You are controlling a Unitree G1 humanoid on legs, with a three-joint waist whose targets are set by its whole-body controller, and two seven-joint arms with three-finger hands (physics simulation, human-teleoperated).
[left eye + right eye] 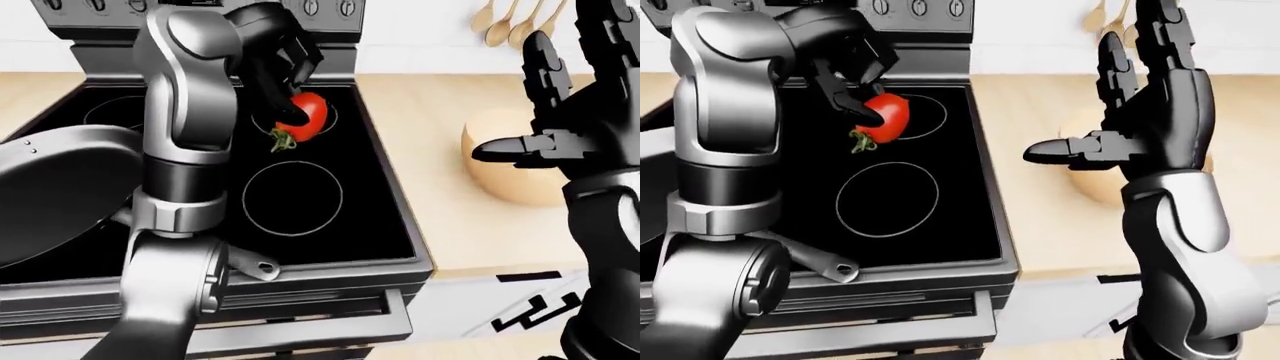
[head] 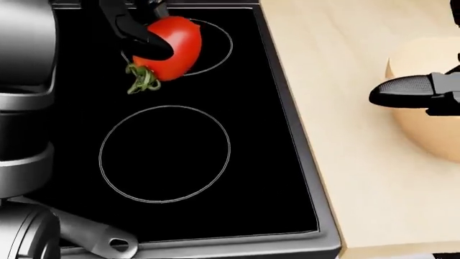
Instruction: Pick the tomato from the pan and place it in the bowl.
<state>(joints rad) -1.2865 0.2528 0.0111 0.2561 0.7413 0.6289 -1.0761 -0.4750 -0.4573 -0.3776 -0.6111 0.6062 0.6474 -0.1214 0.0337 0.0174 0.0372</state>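
Observation:
My left hand (image 1: 285, 90) is shut on the red tomato (image 1: 308, 115) and holds it above the black stove top, over the upper right burner ring; the green stem hangs at its lower left. The tomato also shows in the head view (image 2: 171, 47). The grey pan (image 1: 60, 191) lies at the left of the stove, its handle (image 1: 250, 264) pointing to the lower right. The wooden bowl (image 1: 510, 161) stands on the counter at the right, partly hidden by my right hand (image 1: 1120, 112), which is open with its fingers raised above the bowl.
The black stove top (image 2: 266, 162) has a raised rim against the wooden counter (image 2: 359, 178). Stove knobs (image 1: 325, 7) line the top edge. Wooden spoons (image 1: 510, 22) hang on the wall at the upper right.

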